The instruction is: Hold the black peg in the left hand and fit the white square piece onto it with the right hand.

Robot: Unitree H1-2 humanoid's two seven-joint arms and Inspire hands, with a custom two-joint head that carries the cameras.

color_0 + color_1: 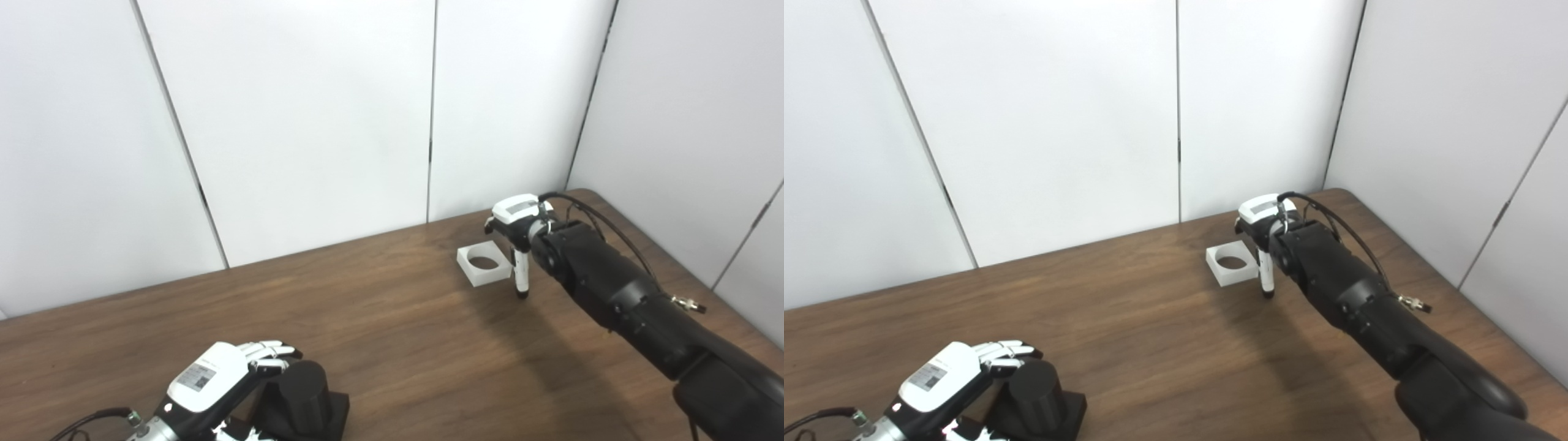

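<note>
The black peg (303, 392), a thick cylinder on a square black base, stands at the table's near left. My left hand (208, 383) is just left of it, with the fingers (269, 350) nearly straight by the cylinder's top edge and the thumb low by the base. The white square piece (484, 263), with a round hole, lies flat at the far right. My right hand (517, 229) hovers over its right edge. One finger (521, 275) points straight down beside the piece's right corner and touches the table. The other fingers are mostly hidden, and nothing is held.
The brown wooden table (392, 318) ends at white wall panels at the back and right. My black right forearm (618, 288), with a loose cable, crosses the table's right side. The two objects lie far apart.
</note>
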